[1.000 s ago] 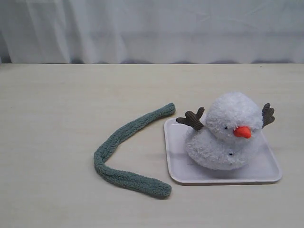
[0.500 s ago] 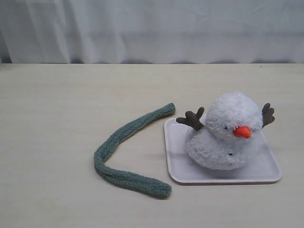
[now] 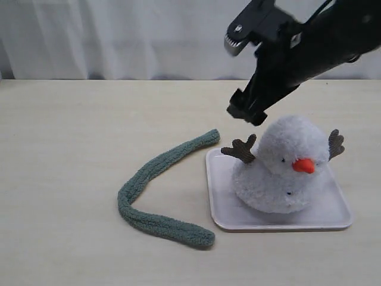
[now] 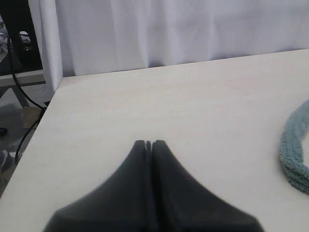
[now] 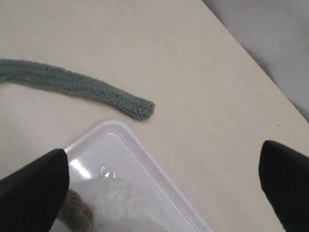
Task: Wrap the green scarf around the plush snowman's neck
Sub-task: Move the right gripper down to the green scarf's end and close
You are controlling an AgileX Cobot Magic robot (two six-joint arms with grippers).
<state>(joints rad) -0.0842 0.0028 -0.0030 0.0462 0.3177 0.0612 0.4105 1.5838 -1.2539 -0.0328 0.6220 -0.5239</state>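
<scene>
Your right gripper (image 3: 246,115) hangs above the plush snowman (image 3: 286,173), just off the head on its left-antler side, touching nothing. In the right wrist view its fingers (image 5: 34,191) are spread wide. Your left gripper (image 4: 148,145) has its tips pressed together over bare table (image 3: 71,131), holding nothing. The snowman sits upright on a white tray (image 3: 280,226). The green scarf (image 3: 155,173) lies curved on the table left of the tray. Its far end is just beside the tray's back corner and its near end by the front corner, apart from the snowman's neck (image 3: 268,170).
</scene>
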